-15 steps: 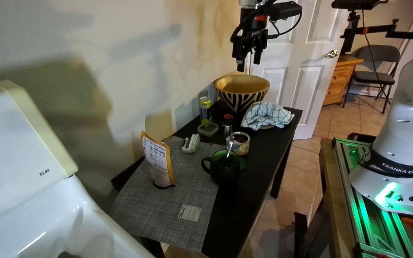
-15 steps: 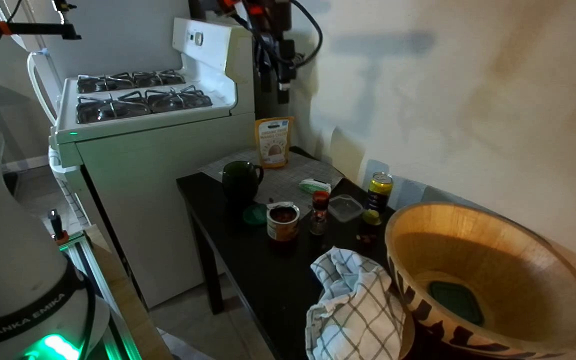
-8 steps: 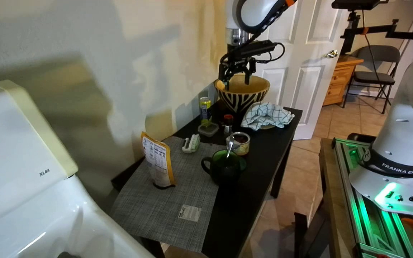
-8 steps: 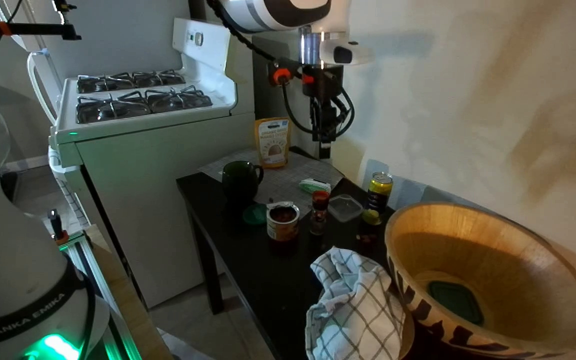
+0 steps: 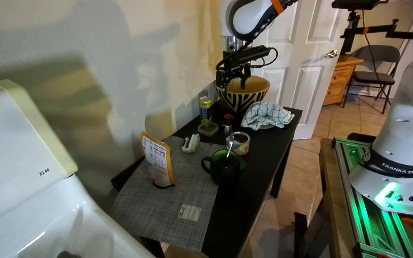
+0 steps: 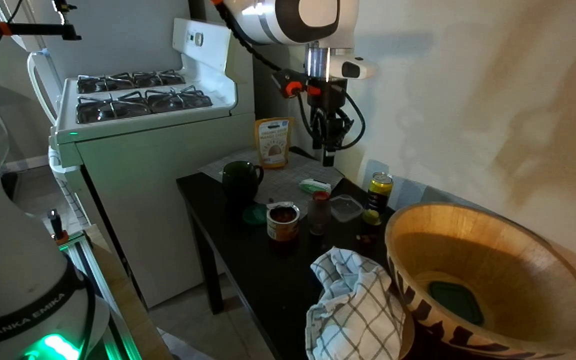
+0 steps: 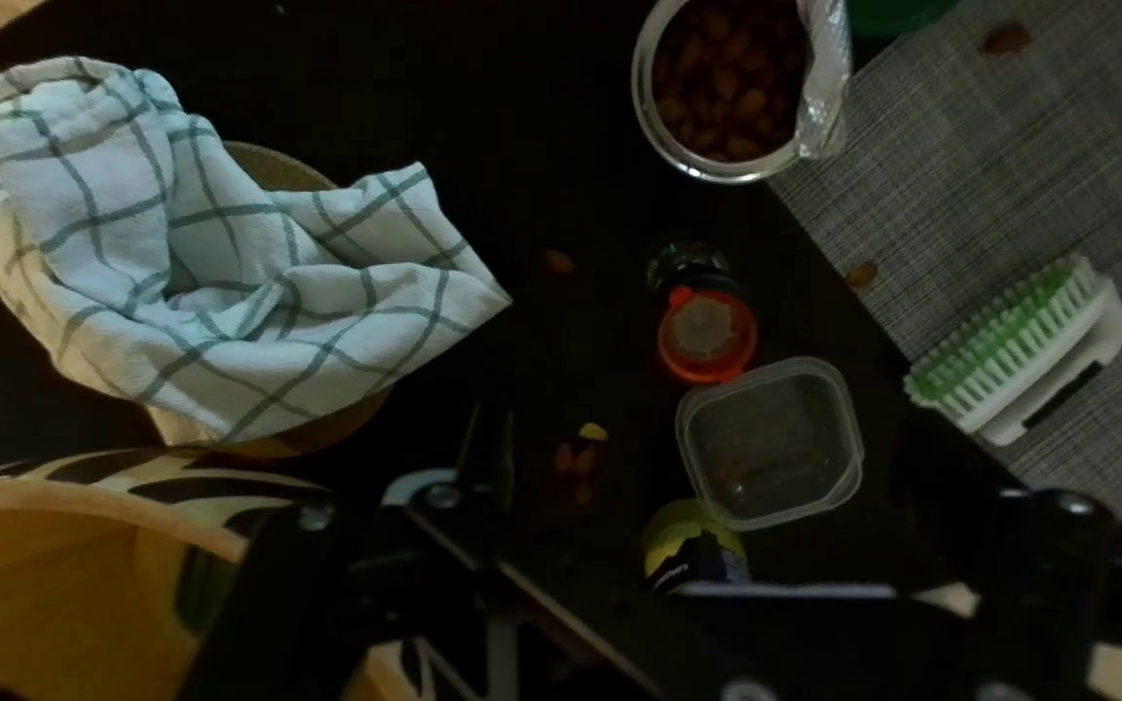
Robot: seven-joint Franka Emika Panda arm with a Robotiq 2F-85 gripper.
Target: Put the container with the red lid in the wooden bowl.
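Wrist view: the container with the red lid stands upright on the tabletop, just beside the clear tub. An off-centre descent could topple it or land a finger on the tub; too low a carry might clip the wooden bowl at its rim. In an exterior view the tool hangs above the tabletop, its fingers wide apart, holding nothing and apparently touching nothing.
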